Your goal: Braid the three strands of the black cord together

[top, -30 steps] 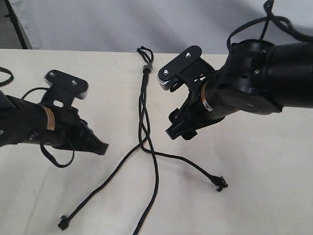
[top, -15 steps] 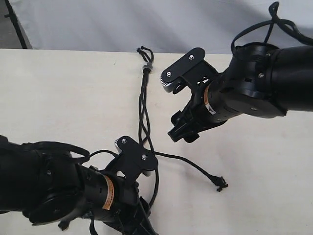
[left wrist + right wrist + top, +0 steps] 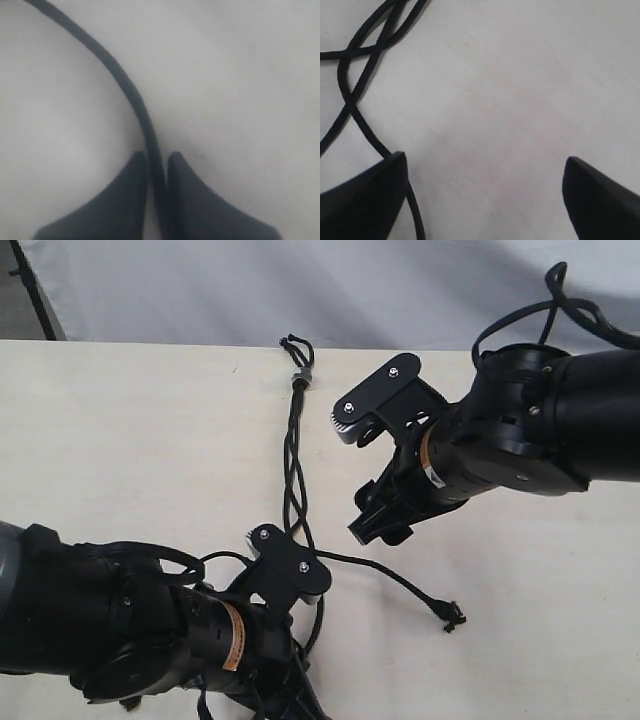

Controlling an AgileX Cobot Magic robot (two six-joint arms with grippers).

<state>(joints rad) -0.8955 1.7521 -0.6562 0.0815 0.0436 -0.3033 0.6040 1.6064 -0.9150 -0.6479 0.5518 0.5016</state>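
Table [image 3: 120, 440]: it is lying pale under both my grippers.
Right gripper [image 3: 485, 190]: I am holding it wide open over bare table, gripping nothing; crossed strands [image 3: 357, 75] are lying just beside one finger.
Left gripper [image 3: 157, 165]: I am pinching one strand [image 3: 125, 82] between nearly closed fingertips.
Black cord [image 3: 292, 455]: it is running between my grippers, stretching away to its bead [image 3: 299, 377].

Arms: two, my left arm [image 3: 110, 630] and my right arm [image 3: 540, 430]
Pincers: two, my left pincer [image 3: 156, 159] and my right pincer [image 3: 485, 160]
Black cord [image 3: 294, 420]: one
Strands [image 3: 292, 490]: three, counted where they run together below the bead
Strand [image 3: 125, 85] between my left tips: one
Bead [image 3: 298, 378]: one
Loop [image 3: 293, 343]: one
Knotted end [image 3: 452, 617] I can make out: one
Table [image 3: 120, 440]: one
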